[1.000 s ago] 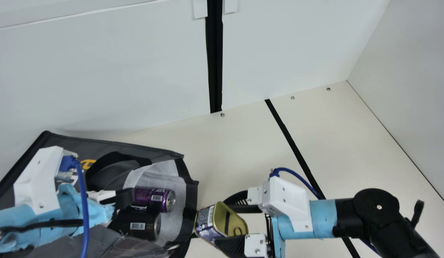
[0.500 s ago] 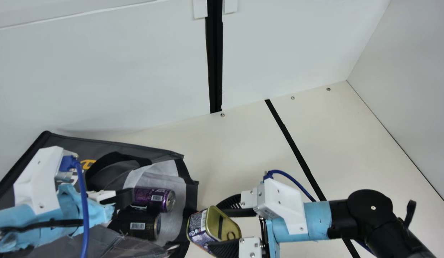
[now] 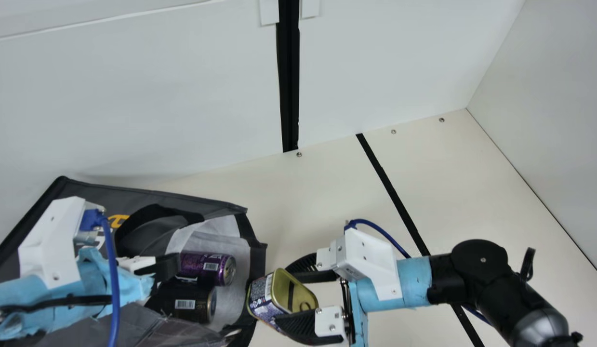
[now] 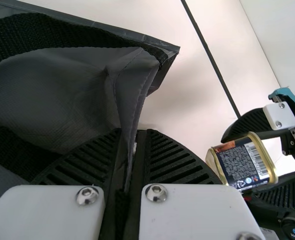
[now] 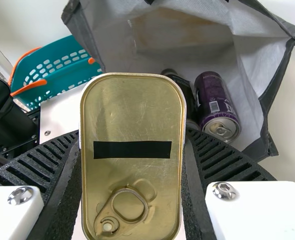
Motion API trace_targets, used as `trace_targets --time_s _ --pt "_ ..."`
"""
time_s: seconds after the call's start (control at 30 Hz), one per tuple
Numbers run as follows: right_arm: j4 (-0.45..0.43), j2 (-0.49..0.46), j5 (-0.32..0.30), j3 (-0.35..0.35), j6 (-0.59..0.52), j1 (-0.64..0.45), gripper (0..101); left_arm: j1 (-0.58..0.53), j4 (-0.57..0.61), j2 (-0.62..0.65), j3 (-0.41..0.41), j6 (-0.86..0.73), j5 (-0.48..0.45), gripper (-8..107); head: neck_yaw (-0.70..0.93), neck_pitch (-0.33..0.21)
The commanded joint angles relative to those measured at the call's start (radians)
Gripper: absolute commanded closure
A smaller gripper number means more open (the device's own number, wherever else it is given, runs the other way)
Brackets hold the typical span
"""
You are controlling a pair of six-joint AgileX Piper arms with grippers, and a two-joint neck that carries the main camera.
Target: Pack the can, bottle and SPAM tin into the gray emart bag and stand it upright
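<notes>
Gold-lidded, round-cornered metal SPAM tin (image 5: 132, 117): between the two fingers of my right gripper (image 3: 285, 295), its lid turned back toward my wrist and its far end pointing at the bag's mouth.
Tin's look: plain gold lid with a pull ring and a black strip across it; the sides wear a dark blue label with fine print, a barcode and a patch of orange-brown — the whole tin sits tilted.
Right fingers: spread to the tin's width, one against each long side, holding it.
Left gripper (image 3: 169, 266): pinched tight on a fold of dark fabric, the bag's edge.
Gray emart bag (image 3: 209, 208) of dark cloth, pale inside: spread around my left gripper, its open mouth just ahead of my right fingertips.
Shiny purple drink can (image 3: 209, 268): on its side in the bag, ahead of my right fingers, beyond the tin.
Black cylindrical container with a barcode (image 3: 187, 302): lying right beside the purple can.
Teal plastic basket with orange handles (image 5: 57, 70): farther out past my right fingers — well apart from the tin.
</notes>
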State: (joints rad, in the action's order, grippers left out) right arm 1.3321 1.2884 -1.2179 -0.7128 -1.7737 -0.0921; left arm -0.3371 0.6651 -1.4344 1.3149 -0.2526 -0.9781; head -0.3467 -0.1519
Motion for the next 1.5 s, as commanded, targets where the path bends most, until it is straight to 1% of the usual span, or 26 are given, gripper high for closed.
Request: trace_targets --time_s 0.0,0.63,1.13,1.47 --pt "0.0 0.013 -0.002 -0.005 -0.005 0.001 101 0.0 0.0 0.0 0.0 0.0 0.0 107 -0.002 -0.023" --pt "-0.023 0.142 -0.002 -0.078 -0.031 0.01 101 0.0 0.0 0.0 0.0 0.0 0.0 107 -0.002 -0.023" --pt "-0.051 0.222 -0.002 -0.143 -0.025 0.001 101 0.0 0.0 0.0 0.0 0.0 0.0 107 -0.002 -0.023" --pt "-0.033 0.27 0.083 -0.17 -0.019 0.084 101 0.0 0.0 0.0 0.0 0.0 0.0 107 -0.002 -0.023"
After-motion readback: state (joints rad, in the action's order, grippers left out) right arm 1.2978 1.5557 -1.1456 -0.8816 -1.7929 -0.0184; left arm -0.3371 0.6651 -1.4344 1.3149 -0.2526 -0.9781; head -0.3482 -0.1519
